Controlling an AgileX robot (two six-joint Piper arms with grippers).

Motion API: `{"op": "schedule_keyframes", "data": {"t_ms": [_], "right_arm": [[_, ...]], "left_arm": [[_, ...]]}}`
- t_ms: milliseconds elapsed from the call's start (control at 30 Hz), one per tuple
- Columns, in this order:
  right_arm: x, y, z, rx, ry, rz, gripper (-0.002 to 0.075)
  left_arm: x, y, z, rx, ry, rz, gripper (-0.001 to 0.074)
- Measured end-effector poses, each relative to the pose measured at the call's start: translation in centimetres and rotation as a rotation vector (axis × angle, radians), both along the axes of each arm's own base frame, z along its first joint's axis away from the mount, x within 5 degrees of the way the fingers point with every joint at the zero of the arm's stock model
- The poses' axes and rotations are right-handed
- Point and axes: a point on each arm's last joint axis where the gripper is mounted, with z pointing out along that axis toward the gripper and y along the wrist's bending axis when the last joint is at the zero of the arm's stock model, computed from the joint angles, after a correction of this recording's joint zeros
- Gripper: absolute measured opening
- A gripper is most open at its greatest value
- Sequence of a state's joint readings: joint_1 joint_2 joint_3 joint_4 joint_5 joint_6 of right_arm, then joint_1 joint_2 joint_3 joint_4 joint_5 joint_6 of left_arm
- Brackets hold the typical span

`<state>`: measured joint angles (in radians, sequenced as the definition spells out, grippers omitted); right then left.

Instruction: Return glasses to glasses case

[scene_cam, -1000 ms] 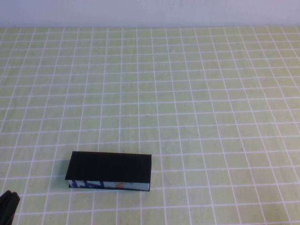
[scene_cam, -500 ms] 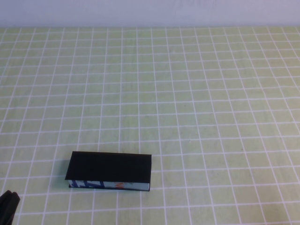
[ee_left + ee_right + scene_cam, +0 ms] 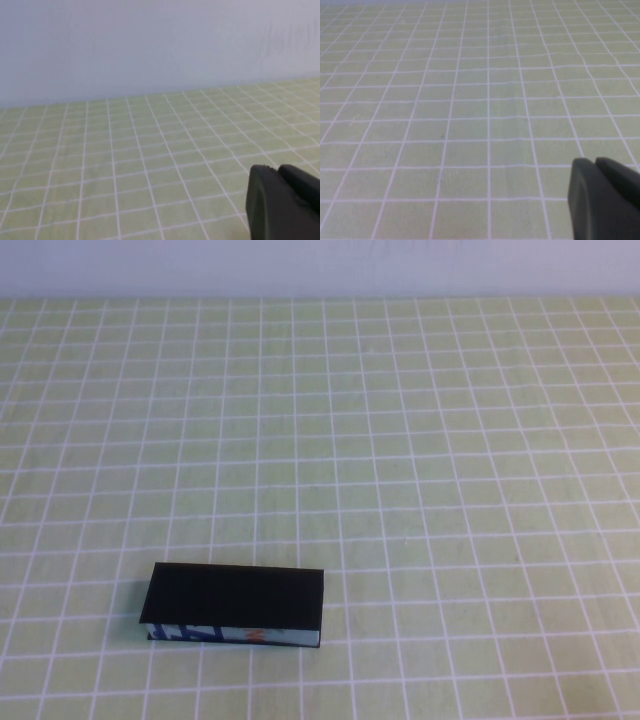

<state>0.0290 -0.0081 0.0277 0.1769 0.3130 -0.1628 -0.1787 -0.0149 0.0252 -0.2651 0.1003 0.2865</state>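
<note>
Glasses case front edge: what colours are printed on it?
Blue, white and orange on the glasses case; high view shows it best.

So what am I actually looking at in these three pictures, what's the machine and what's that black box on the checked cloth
This is a robot with two arms, each ending in a hand. One picture comes from a raised camera looking down at the table; the other two come from small cameras on the arms' wrists.

From above, a table covered in a green checked cloth carries one thing: the glasses case, a flat black box lying closed, with a blue, white and orange printed front edge, on the robot's near left. No glasses can be seen anywhere.

Neither arm shows in the raised view. The left hand appears only as a dark shape in the corner of its own wrist picture, facing bare cloth and a pale wall. The right hand looks the same over bare cloth, its two fingers pressed together. Neither hand holds anything.
</note>
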Motion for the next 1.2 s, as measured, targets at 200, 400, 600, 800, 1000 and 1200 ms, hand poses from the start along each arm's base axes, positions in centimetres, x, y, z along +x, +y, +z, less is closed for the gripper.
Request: {"op": "schedule_keyframes", "data": {"t_ms": [200, 400, 600, 800, 1000, 1200], "right_arm": [[0.0, 0.0, 0.0, 0.000, 0.000, 0.000, -0.0018], [0.0, 0.0, 0.0, 0.000, 0.000, 0.000, -0.0018], [0.0, 0.0, 0.0, 0.000, 0.000, 0.000, -0.0018], [0.0, 0.0, 0.0, 0.000, 0.000, 0.000, -0.0018], [0.0, 0.0, 0.0, 0.000, 0.000, 0.000, -0.0018], [0.0, 0.0, 0.0, 0.000, 0.000, 0.000, -0.0018]], "left_arm": [[0.0, 0.1, 0.0, 0.000, -0.004, 0.014, -0.0001], [-0.2, 0.0, -1.8, 0.030, 0.192, -0.008, -0.0001], [-0.4, -0.1, -2.2, 0.041, 0.250, -0.015, -0.0001], [-0.4, -0.1, -2.2, 0.039, 0.253, -0.015, -0.0001], [-0.4, -0.1, -2.2, 0.039, 0.253, -0.015, -0.0001], [-0.4, -0.1, -2.2, 0.039, 0.253, -0.015, -0.0001]]}}
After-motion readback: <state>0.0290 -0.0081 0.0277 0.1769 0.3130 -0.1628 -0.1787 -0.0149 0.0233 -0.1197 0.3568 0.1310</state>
